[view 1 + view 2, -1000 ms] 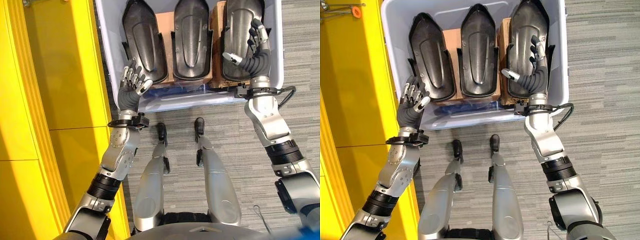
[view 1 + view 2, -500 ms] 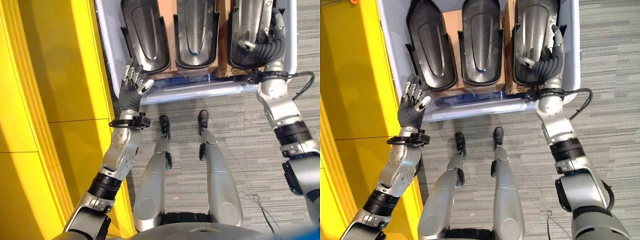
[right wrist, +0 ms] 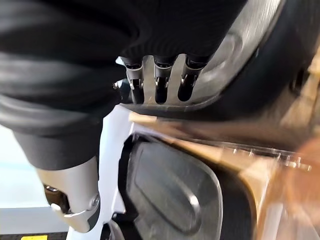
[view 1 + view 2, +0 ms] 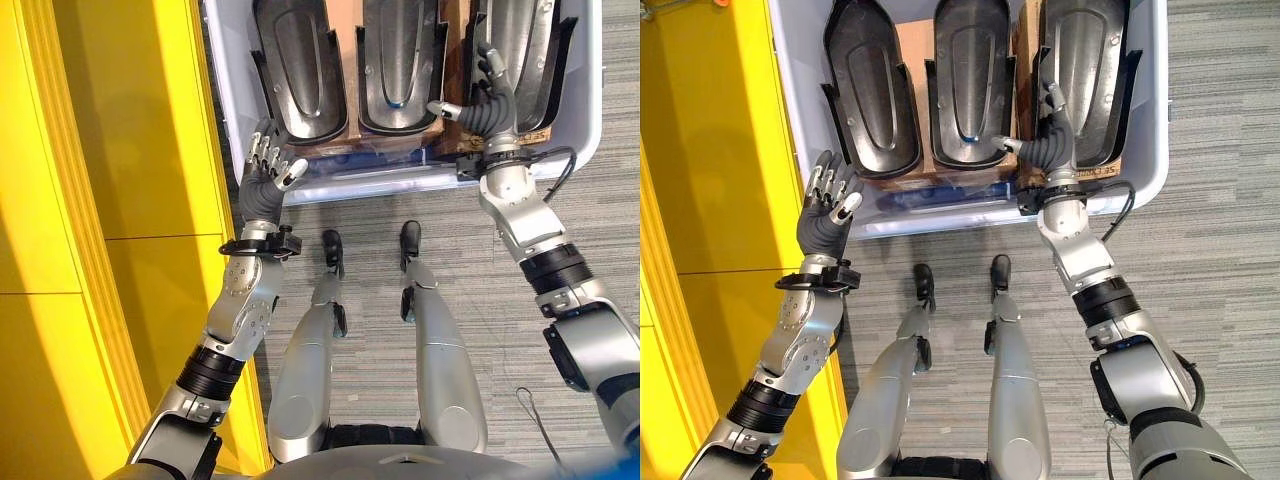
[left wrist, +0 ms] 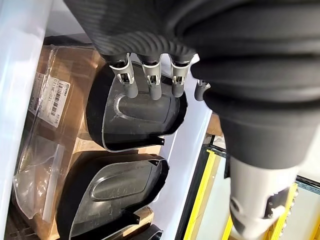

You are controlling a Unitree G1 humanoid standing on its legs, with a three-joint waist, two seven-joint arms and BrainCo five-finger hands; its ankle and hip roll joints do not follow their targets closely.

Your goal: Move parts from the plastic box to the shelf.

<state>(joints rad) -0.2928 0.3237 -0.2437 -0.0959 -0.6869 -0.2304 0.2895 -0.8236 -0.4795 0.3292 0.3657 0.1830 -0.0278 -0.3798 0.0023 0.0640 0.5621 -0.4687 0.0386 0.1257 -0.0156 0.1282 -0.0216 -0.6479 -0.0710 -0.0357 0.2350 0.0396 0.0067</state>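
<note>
While our right hand (image 4: 1048,140) hovered with loosely spread fingers over the near end of the rightmost part (image 4: 1086,70), holding nothing, that part's long axis ran away from us toward the plastic box's (image 4: 1148,120) far edge. Our left hand (image 4: 266,172), fingers straight, waited at the box's near left corner beside the leftmost part (image 4: 298,65). Grey carpet (image 4: 600,230) lay right, the yellow shelf (image 4: 120,150) left.

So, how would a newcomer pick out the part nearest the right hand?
Find the pale plastic box on the grey floor, with three black moulded parts in a row. It is the end one, farthest from the yellow shelf; the right hand is at its near edge.
</note>
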